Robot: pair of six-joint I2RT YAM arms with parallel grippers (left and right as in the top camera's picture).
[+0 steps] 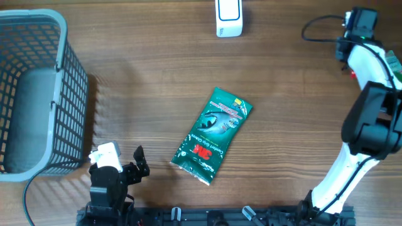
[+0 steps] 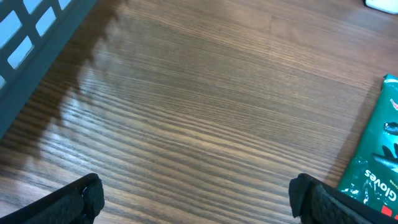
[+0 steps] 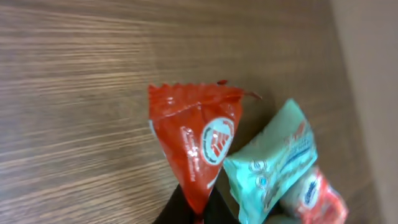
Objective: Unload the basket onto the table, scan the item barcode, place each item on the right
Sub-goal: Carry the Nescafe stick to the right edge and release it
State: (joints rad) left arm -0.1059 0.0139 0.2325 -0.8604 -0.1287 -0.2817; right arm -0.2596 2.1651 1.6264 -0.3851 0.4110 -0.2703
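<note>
Right gripper [image 3: 194,208]: extended far right, pinches red packet [image 3: 196,143] corner beside teal packet [image 3: 273,168]. Left gripper [image 2: 196,202]: spread wide near basket [image 1: 72,100], glove pack [image 1: 213,135] rightward.

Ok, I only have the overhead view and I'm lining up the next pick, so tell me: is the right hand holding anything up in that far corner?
Observer: Yes. Its wrist view shows the right hand pinching the corner of a red packet.
Operator: Anything near it?
Observer: A pale teal packet sits right beside the red one.
Operator: And the left hand?
Observer: The left hand is open and empty, with the green glove pack at the edge of its wrist view.
</note>
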